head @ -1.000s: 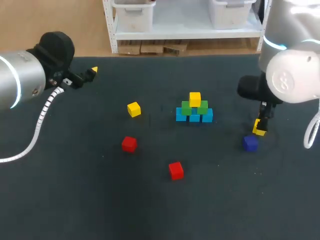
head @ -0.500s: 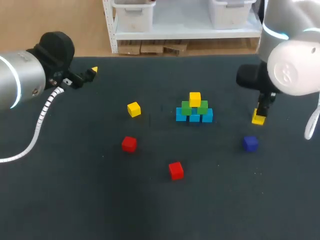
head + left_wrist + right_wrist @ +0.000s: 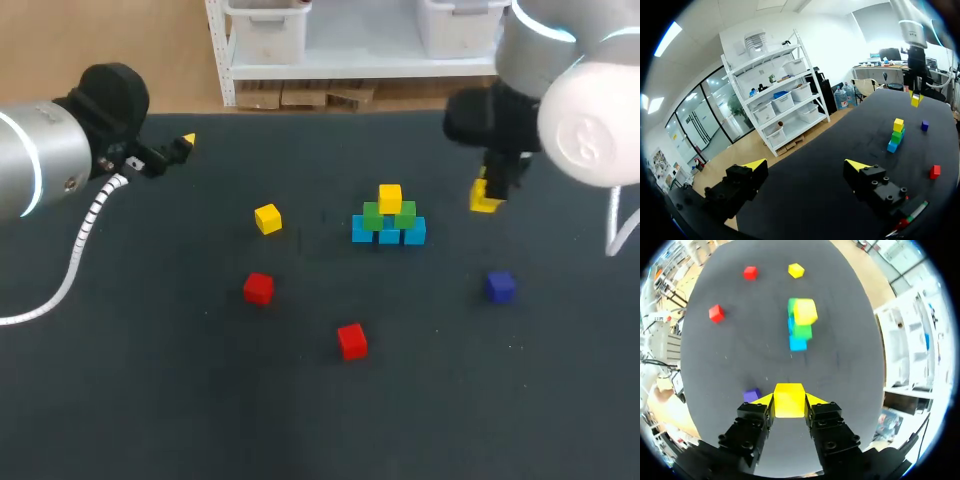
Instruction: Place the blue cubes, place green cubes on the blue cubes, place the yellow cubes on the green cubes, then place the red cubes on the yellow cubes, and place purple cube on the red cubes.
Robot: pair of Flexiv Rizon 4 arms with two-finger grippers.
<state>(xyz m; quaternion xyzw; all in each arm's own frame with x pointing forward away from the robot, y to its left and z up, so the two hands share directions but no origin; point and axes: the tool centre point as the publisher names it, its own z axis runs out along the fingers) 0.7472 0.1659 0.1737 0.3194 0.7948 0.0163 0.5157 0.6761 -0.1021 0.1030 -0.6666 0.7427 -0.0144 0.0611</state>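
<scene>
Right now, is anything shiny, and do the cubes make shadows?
Head view: the right arm has a bright gleam on its white shell; the dark table shows no glare, and cube shadows on it are too faint to see. Right wrist view: the held yellow cube in the right gripper is brightly, evenly lit.

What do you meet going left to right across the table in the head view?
Left gripper → loose yellow cube → near red cube → cube stack → purple cube.
</scene>
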